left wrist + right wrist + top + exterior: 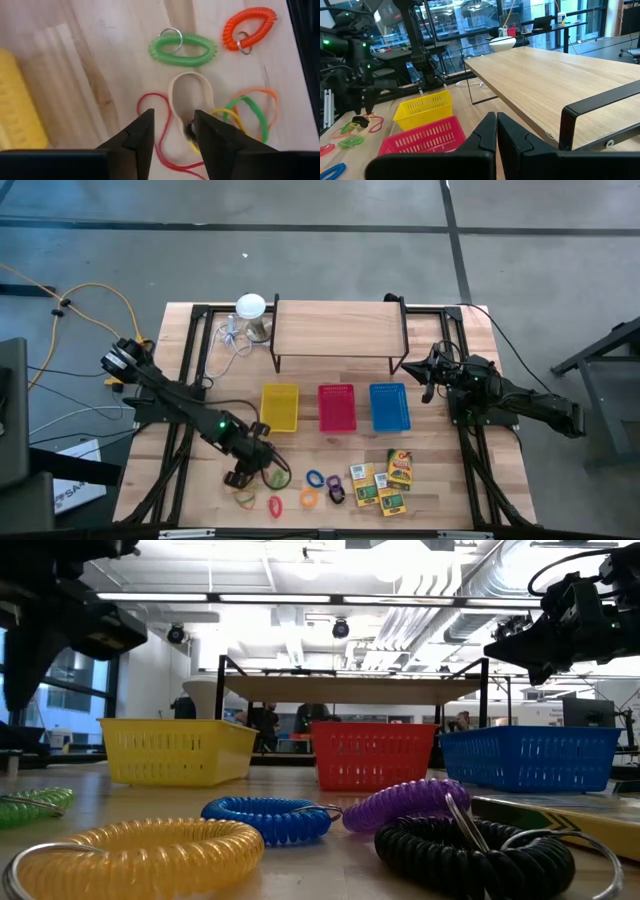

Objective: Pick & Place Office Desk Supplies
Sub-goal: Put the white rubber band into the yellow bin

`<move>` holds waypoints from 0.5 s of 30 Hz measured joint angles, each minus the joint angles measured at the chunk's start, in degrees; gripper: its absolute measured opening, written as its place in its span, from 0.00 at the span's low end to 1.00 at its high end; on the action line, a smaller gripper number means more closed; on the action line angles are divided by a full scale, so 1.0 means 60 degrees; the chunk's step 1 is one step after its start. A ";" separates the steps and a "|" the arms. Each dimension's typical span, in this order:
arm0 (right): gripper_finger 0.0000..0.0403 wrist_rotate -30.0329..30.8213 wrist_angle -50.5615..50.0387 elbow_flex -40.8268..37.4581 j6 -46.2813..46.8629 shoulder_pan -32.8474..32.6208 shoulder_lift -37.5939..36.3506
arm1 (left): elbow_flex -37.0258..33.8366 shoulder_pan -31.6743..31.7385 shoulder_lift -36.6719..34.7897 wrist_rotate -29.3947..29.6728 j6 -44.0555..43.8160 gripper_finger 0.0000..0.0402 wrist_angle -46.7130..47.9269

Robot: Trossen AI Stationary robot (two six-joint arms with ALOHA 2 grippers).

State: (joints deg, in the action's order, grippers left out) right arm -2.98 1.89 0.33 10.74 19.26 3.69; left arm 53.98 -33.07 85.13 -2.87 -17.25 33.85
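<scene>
Near the front left of the worktop, my left hand hangs spread over a beige rubber band among loose rubber bands. Picking comes next, I judge: drop and pinch. My wrist view shows the bands; the low view shows coiled rings. My right hand, pressed together, waits by the shelf.

A robotics lab in an open industrial hall is showing here: exposed ducts and strip lights are running overhead, the floor is bare grey concrete, cables are trailing beside the wooden tabletop, and desks with monitors are standing behind glass partitions.
</scene>
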 joint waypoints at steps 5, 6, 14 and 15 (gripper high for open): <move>0.00 0.0000 0.0000 -0.0002 -0.0002 -0.0002 0.0002 | 0.0000 -0.0161 0.0201 0.0340 -0.0581 0.36 0.0022; 0.00 0.0002 0.0000 -0.0001 -0.0001 0.0002 0.0002 | 0.0000 -0.0169 0.0279 0.0348 -0.0669 0.36 0.0006; 0.00 0.0001 0.0000 0.0001 -0.0001 -0.0001 0.0001 | -0.0002 -0.0167 0.0809 0.0007 -0.0923 0.40 -0.0392; 0.00 0.0000 0.0000 0.0001 -0.0002 0.0002 0.0002 | -0.0004 -0.0166 0.0874 0.0005 -0.0919 0.40 -0.0463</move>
State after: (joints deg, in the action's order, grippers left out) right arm -2.98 1.89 0.34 10.72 19.27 3.70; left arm 53.95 -34.06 90.38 -2.84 -22.76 31.08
